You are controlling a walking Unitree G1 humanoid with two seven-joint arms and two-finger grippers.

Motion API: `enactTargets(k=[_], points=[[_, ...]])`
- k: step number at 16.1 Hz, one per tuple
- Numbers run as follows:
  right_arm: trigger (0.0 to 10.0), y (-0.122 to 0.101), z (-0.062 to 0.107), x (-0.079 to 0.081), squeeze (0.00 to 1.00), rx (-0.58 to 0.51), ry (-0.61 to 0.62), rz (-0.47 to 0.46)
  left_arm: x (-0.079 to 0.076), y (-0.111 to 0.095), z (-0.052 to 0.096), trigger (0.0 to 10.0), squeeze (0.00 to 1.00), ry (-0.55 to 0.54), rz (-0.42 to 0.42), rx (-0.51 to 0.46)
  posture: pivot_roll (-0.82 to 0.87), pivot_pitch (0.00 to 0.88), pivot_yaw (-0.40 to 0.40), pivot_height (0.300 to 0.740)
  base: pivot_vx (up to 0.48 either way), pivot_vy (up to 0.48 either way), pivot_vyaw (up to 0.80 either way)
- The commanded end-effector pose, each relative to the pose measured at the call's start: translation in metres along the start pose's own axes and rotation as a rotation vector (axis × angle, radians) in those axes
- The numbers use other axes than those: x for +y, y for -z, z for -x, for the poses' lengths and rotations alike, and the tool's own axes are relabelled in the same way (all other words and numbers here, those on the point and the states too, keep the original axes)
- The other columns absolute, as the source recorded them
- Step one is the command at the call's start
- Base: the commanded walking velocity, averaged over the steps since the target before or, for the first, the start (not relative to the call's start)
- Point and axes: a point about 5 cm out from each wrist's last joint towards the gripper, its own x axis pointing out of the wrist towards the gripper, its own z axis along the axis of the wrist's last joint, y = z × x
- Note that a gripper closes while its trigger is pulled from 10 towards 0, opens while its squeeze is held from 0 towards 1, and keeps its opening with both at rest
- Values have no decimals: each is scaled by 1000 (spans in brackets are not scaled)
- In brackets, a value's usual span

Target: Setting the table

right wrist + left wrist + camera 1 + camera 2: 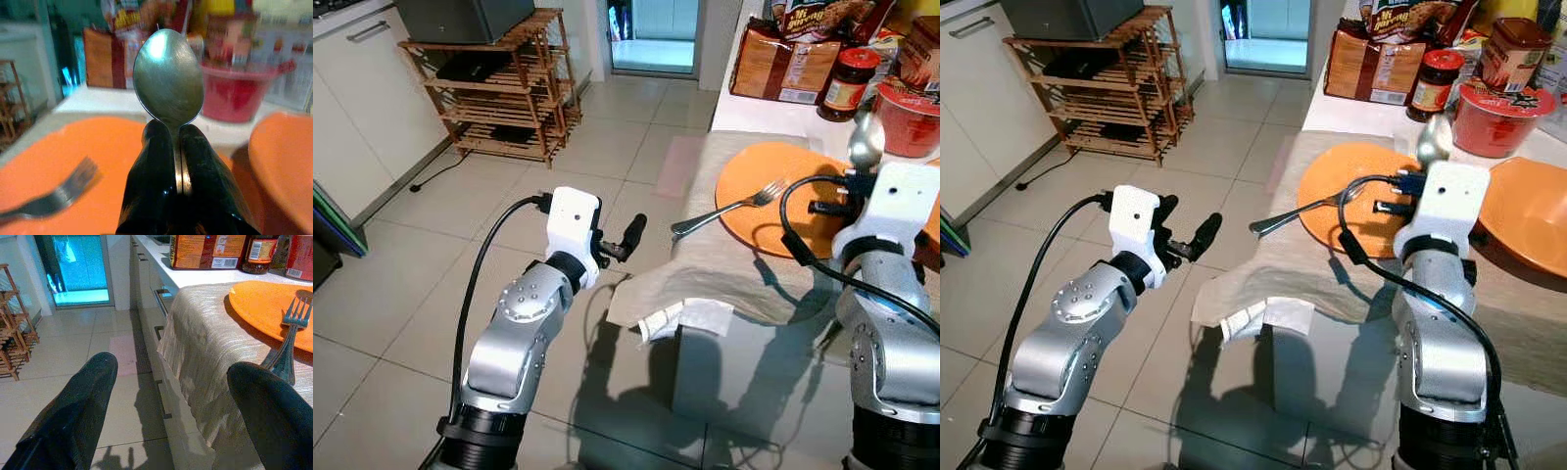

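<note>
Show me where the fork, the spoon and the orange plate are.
fork (pixel 729 210), left eye view, middle of its handle
spoon (pixel 168 73), right wrist view, centre of its bowl
orange plate (pixel 1327 176), right eye view, bare surface at its left side

Fork (pixel 288 340) tines on orange plate (pixel 266 308)

Orange plate (pixel 783 196); silver fork (pixel 729 210), spoon (pixel 168 78); beige cloth (pixel 205 347); red tub (pixel 1496 119).
</note>
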Motion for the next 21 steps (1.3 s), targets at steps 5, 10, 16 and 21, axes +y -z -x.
enactTargets(k=[5, 10, 16, 21], points=[[0, -46, 14, 11, 0, -359, -53, 111, 7, -14, -7, 10000, 0, -22, -48, -83, -57, 41, 80, 740, 0, 0, 0], [0, -25, 22, 5, 0, -349, 2, 169, 8, -16, -6, 10000, 0, -36, -47, -135, -55, 29, 74, 740, 0, 0, 0], [0, -14, 19, 7, 0, -345, -12, 179, 4, -21, -10, 10000, 0, -8, -41, -173, -57, 12, 63, 740, 0, 0, 0], [0, -5, 16, 7, 0, -318, -19, 161, 4, -22, -14, 10000, 0, -8, -28, -179, -52, 0, 61, 740, -157, 0, 0]])
